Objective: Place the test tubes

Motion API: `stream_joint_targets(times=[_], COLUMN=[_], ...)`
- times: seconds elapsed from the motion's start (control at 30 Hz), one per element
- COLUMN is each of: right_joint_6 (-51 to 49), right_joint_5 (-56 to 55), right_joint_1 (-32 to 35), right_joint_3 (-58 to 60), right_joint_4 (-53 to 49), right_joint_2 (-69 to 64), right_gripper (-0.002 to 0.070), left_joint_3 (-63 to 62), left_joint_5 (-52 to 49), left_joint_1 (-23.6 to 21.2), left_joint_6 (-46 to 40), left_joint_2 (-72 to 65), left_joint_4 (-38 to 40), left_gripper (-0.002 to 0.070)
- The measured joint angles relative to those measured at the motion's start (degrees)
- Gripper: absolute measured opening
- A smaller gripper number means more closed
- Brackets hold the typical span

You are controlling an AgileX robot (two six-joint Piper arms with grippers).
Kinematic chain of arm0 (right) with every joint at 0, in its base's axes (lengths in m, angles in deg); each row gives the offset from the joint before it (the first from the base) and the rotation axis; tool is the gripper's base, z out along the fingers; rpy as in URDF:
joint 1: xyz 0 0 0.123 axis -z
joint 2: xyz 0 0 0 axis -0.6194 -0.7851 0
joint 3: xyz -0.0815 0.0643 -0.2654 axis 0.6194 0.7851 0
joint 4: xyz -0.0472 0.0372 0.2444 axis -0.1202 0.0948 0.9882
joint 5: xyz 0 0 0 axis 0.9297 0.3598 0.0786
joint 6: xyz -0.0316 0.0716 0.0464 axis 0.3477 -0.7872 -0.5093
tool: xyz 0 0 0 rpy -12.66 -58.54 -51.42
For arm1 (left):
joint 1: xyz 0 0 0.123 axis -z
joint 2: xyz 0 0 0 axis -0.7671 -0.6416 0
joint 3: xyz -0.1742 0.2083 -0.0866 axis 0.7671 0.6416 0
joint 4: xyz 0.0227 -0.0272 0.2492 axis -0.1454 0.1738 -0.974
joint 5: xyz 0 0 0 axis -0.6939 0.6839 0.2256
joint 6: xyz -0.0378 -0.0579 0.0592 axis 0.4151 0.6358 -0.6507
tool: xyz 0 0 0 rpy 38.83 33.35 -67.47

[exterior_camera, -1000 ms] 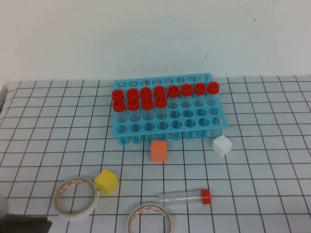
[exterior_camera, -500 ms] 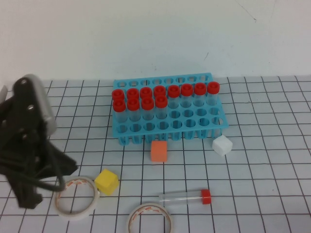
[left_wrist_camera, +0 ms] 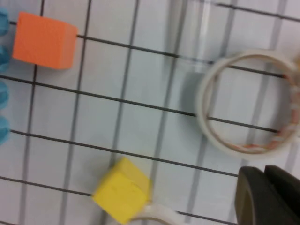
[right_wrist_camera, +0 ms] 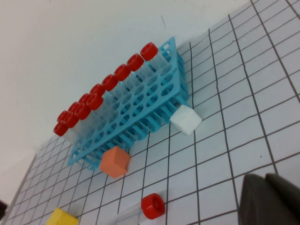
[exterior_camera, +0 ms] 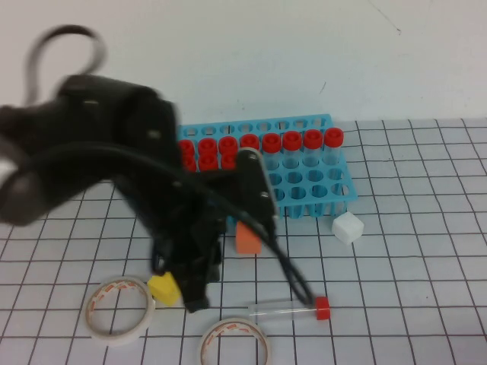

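My left gripper (left_wrist_camera: 264, 178) has its fingers pressed together and holds nothing. It hangs low over the gridded table (exterior_camera: 426, 274). In the high view it is just off the clear end of the loose test tube (exterior_camera: 285, 308), at about nine o'clock from it, and I see no contact. The tube lies flat with its red cap (exterior_camera: 323, 307) pointing to three o'clock. From my left wrist, a tape roll (left_wrist_camera: 246, 103) sits between my fingers and the tube. A yellow cube (left_wrist_camera: 122, 190) sits near it, against a second tape roll (exterior_camera: 118, 308).

I judge this to be the reach toward the loose tube, with the pick not yet begun. Next I would need to spread the jaws, set them across the tube's body clear of the tape roll, lower, and close. The blue rack (exterior_camera: 319, 194) stands at about twelve o'clock from the tube. It already holds red-capped tubes in its far rows and has many free holes nearer me. An orange cube (exterior_camera: 247, 237) and a white cube (exterior_camera: 348, 227) lie just in front of it.

My left arm comes in from nine o'clock, crosses over the rack's left part, and bends sharply down at the wrist.

My right gripper (right_wrist_camera: 267, 187) is also pressed together and empty. It sits out of the high view, looking across the table at the rack.
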Motion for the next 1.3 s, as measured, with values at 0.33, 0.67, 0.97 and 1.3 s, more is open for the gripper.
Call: stream_joint_targets(times=[0.33,0.67,0.97,1.3], right_joint_6=[0.1,0.4,0.4,0.6], right_joint_5=[0.0,0.2,0.2,0.2], right_joint_1=[0.0,0.0,0.0,0.0], right_joint_3=[0.0,0.0,0.0,0.0], right_joint_4=[0.0,0.0,0.0,0.0], right_joint_2=[0.0,0.0,0.0,0.0], right_gripper=[-0.0001,-0.0001,-0.0001,-0.0001], left_joint_3=[-5.9,-6.0,-6.0,-6.0], left_joint_5=[3.2,13.3,13.3,13.4], left_joint_1=[7.8,9.3,9.3,9.3], left_joint_6=[0.7,-1.0,-1.2,-1.2], left_joint_2=[-13.0,-18.2,-21.5,-23.6], left_joint_4=[-10.0,-8.3,-8.0,-8.0], left_gripper=[0.0278,0.0378,0.0378,0.0378])
